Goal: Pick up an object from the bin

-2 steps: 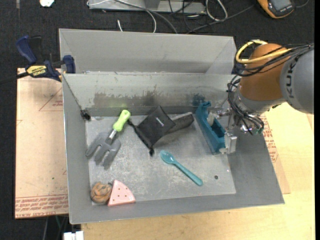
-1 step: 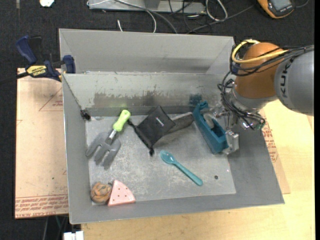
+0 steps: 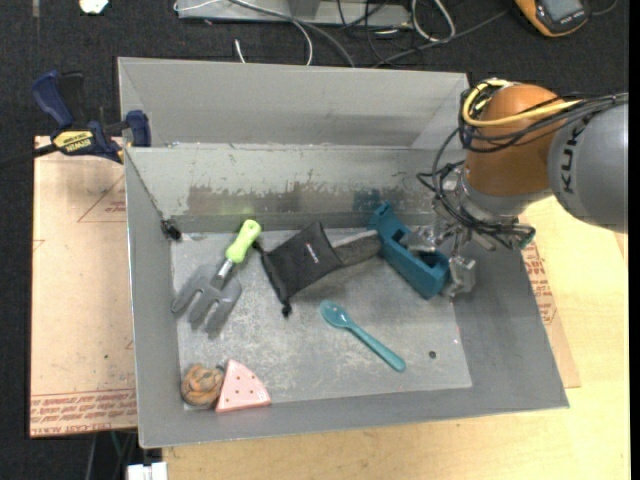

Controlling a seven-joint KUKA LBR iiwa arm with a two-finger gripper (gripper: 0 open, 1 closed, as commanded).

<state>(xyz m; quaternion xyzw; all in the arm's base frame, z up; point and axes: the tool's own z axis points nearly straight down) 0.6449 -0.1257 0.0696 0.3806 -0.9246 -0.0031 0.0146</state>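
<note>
Dark floor [image 3: 100, 43] strewn with cables [image 3: 432, 18] behind grey metal bin [image 3: 300, 108]. Inside: green-handled garden fork [image 3: 215, 288] at left, black pouch [image 3: 300, 258] mid-bin, teal spoon [image 3: 362, 336], pink wedge [image 3: 243, 390] front-left. Gripper [image 3: 452, 268] low at right end of teal plastic tool [image 3: 405, 250] near back-right wall; how far open, cannot tell.

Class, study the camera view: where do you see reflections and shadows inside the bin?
In the camera view, the bin's back wall faintly mirrors the green-handled garden fork and the teal tool beside the gripper; the light is even, so the teal spoon on the floor casts hardly any shadow.
</note>
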